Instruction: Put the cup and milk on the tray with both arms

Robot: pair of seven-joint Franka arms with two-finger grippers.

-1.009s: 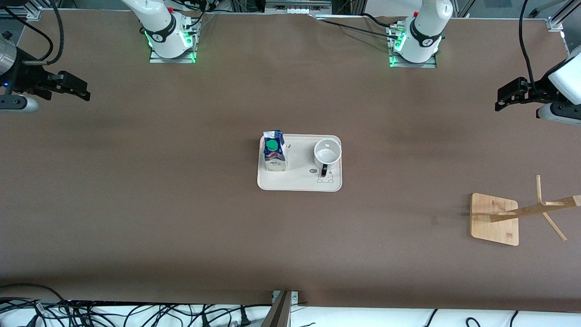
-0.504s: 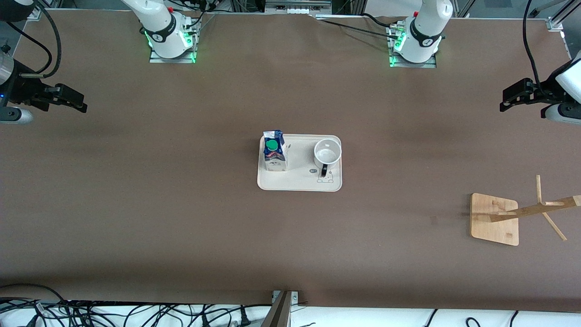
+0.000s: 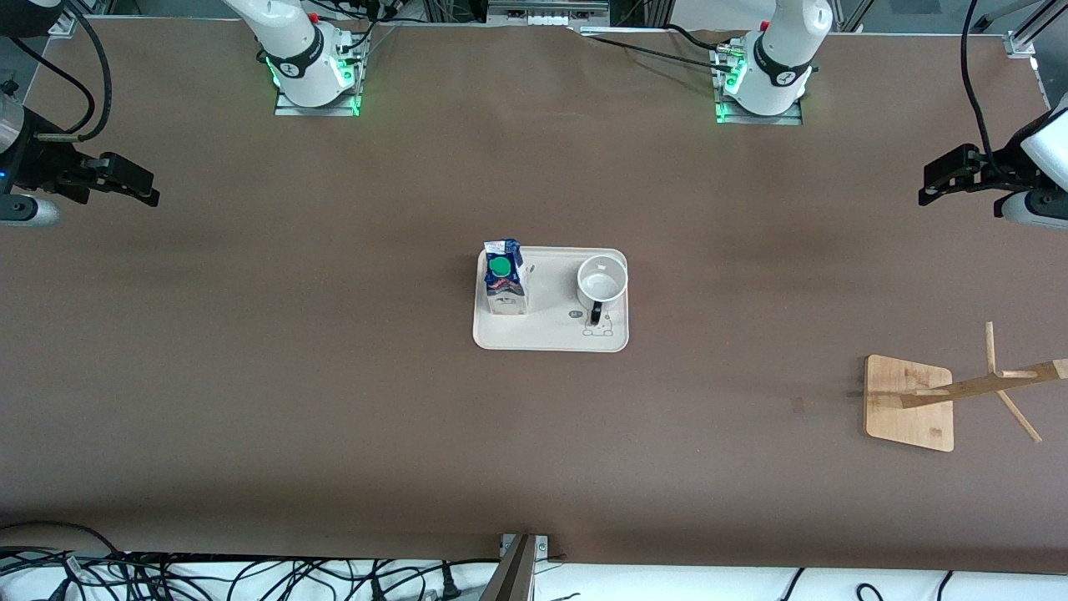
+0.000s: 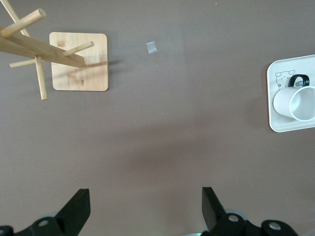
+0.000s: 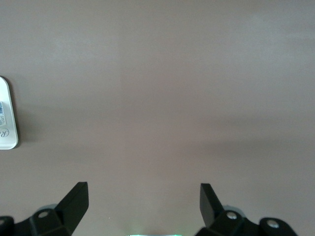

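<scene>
So the milk carton [image 3: 504, 279] and smiley mug [image 3: 602, 282] both sit on the Rabbit tray [image 3: 551, 335], mid-frame. Left tool [image 3: 934, 177] at the right edge and right tool [image 3: 138, 184] at the left edge hang over bare worktop [image 3: 334, 401], fingers apart, empty.

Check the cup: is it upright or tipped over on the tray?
Upright. The cup stands on the tray with its round open mouth facing up and its handle out to the side.
</scene>
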